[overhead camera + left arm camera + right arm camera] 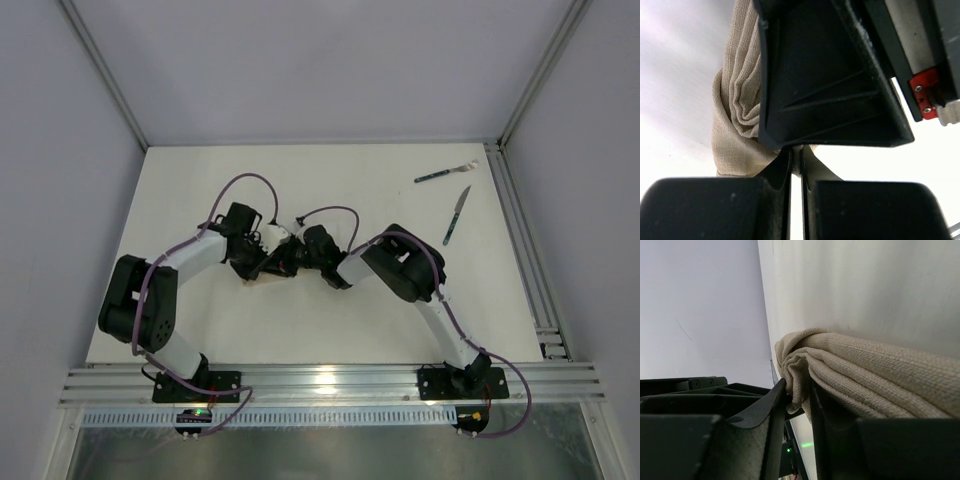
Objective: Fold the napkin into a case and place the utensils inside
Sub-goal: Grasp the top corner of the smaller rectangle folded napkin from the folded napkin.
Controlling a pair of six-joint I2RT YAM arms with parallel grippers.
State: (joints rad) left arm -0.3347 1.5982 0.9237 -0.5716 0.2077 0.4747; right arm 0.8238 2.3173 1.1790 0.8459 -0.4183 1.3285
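The beige napkin lies bunched mid-table, and only a sliver of the napkin shows under the two arms in the top view. My left gripper is shut, with a thin edge of cloth pinched at its tips. My right gripper is closed on a rolled fold of the napkin. Both grippers meet nose to nose, the left gripper touching the right gripper. The fork and the knife, both green-handled, lie at the far right. No folded case shows.
The right gripper's black body fills the left wrist view just above the left fingers. An aluminium rail runs along the table's right edge, close to the utensils. Grey walls stand around the white table.
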